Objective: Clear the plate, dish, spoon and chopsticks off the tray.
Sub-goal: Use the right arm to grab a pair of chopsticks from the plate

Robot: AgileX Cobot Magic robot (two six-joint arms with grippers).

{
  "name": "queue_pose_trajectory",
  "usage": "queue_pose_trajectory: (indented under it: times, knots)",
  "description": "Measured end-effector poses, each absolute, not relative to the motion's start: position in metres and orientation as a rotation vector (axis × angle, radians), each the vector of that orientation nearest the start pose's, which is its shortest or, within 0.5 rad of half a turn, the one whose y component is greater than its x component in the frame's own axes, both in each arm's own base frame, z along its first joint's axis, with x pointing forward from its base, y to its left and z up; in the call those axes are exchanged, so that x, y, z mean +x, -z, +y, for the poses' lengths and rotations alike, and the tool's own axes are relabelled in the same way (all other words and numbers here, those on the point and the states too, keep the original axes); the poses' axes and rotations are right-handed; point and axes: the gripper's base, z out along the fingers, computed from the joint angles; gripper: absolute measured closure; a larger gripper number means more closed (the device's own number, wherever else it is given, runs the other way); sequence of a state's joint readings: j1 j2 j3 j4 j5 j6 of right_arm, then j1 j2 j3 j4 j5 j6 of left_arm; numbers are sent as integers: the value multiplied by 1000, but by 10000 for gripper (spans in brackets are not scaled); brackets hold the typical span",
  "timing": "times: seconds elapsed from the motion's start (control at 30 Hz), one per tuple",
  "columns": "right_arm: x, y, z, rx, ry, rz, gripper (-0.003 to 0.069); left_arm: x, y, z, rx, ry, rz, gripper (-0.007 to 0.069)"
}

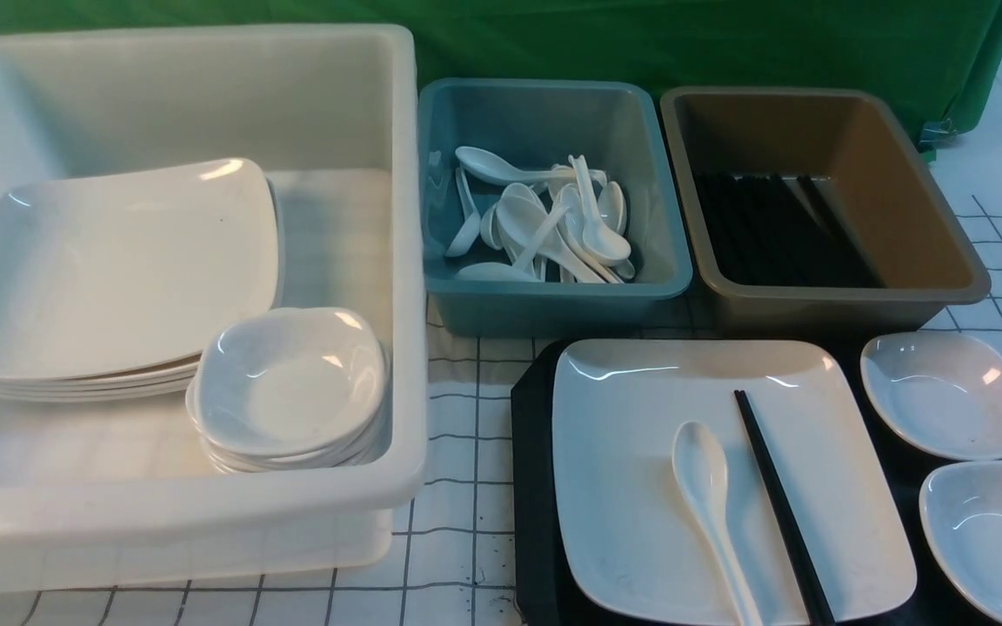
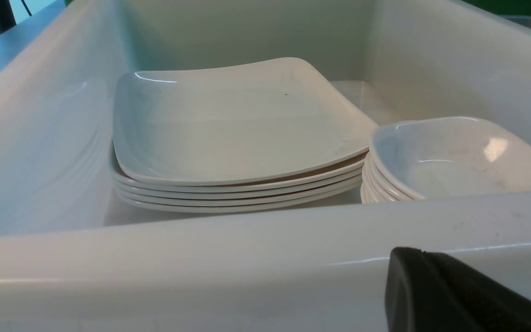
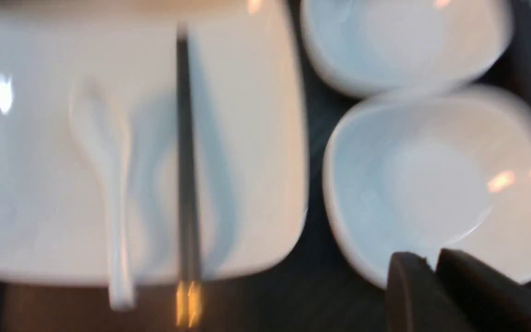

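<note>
With 12 o'clock pointing away from the robot in the front view, the left gripper [image 2: 415, 252] is nearest at 8 o'clock, its dark, blunt fingertips together beside the white tub's thick, smooth wall. The right gripper [image 3: 431, 265] shows only in its wrist view, its dark tips slightly apart with nothing between them, over the lower small dish.

Toward 4 o'clock lies the tray [image 1: 536, 522], black and angular at its corner. On it sits the plate [image 1: 623, 487], glossy white, square with rounded corners. The spoon [image 1: 701, 469] lies on the plate, its smooth oval bowl toward 11 o'clock and its handle toward 5. Just beside it the chopsticks [image 1: 779, 504], straight, slim and black, lie close together along much the same line. Around the plate, one shallow white dish [image 1: 997, 539] is at its 3 to 4 o'clock and another dish [image 1: 953, 396] at its 2, both softly squared.

From 8 to 11 o'clock, the white tub [image 1: 405, 261] holds stacked small dishes [image 1: 288, 382] nearer and stacked glossy plates [image 1: 118, 269] beyond.

Farther off, a blue tub [image 1: 553, 304] with jumbled white spoons [image 1: 544, 217] is at 12 to 1 o'clock, and a brown tub [image 1: 849, 300] of black sticks [image 1: 779, 230] at 2. Behind hangs creased green cloth [image 1: 553, 43].
</note>
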State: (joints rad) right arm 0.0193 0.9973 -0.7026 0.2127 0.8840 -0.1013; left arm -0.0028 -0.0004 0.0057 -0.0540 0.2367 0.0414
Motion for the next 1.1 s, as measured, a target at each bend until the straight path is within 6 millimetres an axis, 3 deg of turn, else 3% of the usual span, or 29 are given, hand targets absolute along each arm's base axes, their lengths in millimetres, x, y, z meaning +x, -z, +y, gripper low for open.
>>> queue_pose_trajectory:
  times: [0.03, 0.13, 0.27, 0.47, 0.6, 0.73, 1.1]
  knots:
    - [171, -272, 19, -41, -242, 2644, 538, 56, -190, -1, 2, 21, 1725, 604]
    - [190, -243, 40, -207, -355, 2810, 425, 56, -190, -1, 2, 21, 1725, 604]
    - [201, -225, 63, -351, -361, 2854, 360, 56, -190, -1, 2, 21, 1725, 604]
    - [219, -212, 94, -478, -225, 2914, 333, 56, -190, -1, 2, 21, 1725, 604]
    - [237, -207, 113, -461, -143, 2929, 257, 56, -190, -1, 2, 21, 1725, 604]
    - [246, -200, 124, -462, -141, 2929, 219, 56, -190, -1, 2, 21, 1725, 604]
    - [255, -174, 130, -479, -108, 2995, 213, 56, -190, -1, 2, 21, 1725, 604]
